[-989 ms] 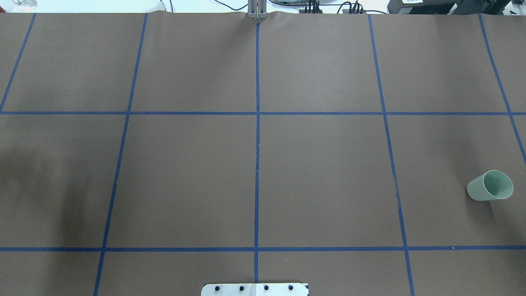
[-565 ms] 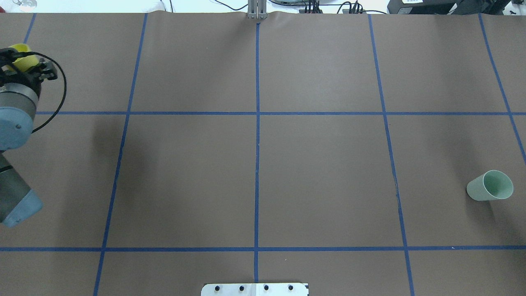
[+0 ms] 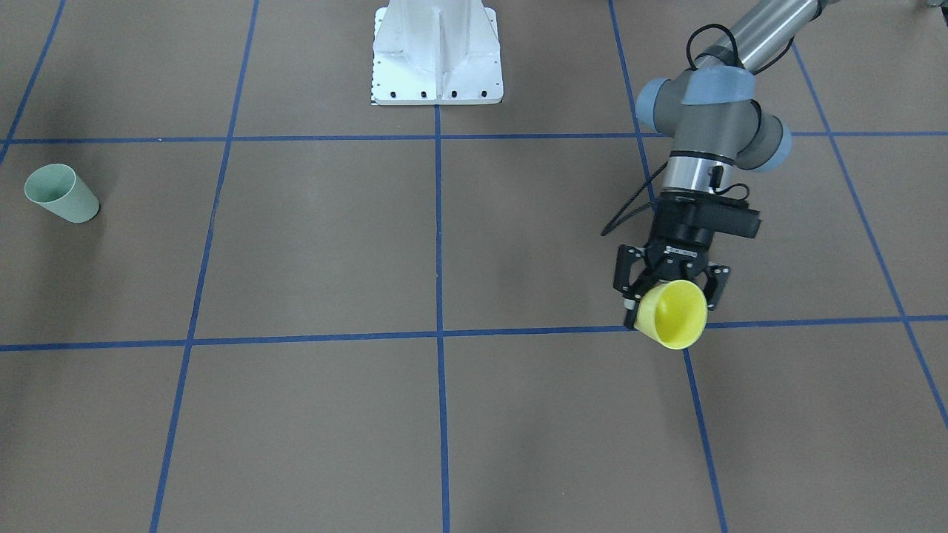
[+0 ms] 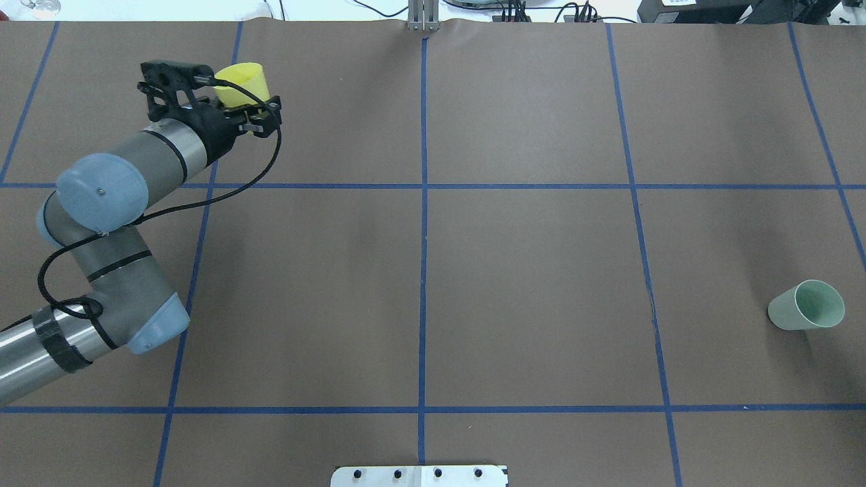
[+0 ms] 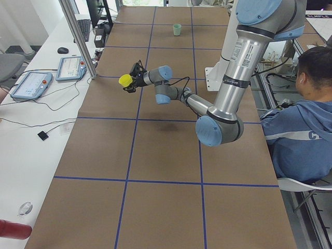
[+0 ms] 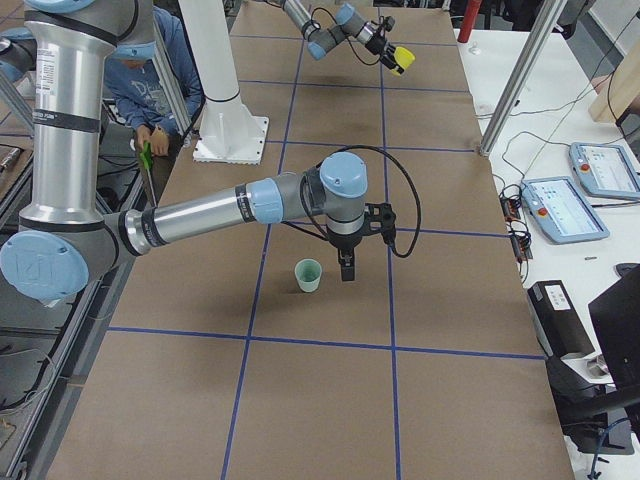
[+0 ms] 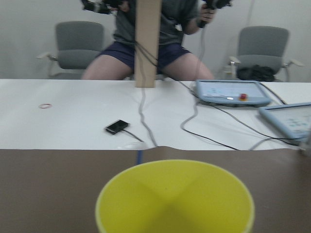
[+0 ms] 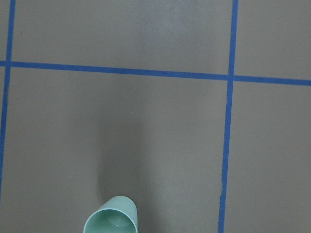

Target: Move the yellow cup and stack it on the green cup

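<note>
Links (image 4: 159,159): silver-grey tubes.
Joint caps (image 4: 101,193): pale blue.
Cable (image 4: 269,162): black, looped.
Left end effector (image 3: 672,293): black, two-finger.
Base (image 3: 437,52): white, bolted.

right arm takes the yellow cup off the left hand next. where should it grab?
The rim end. The left hand clamps the yellow cup across its narrow base half, mouth pointing up, so only the rim band is free. Probably come from the mouth side, pinching across the wall just behind the rim.

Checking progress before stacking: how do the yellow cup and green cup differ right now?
The yellow cup is held aloft in the left gripper; the green cup stands on the table. The yellow cup is tipped a little; the green cup is upright. Both are tapered tumblers.
</note>
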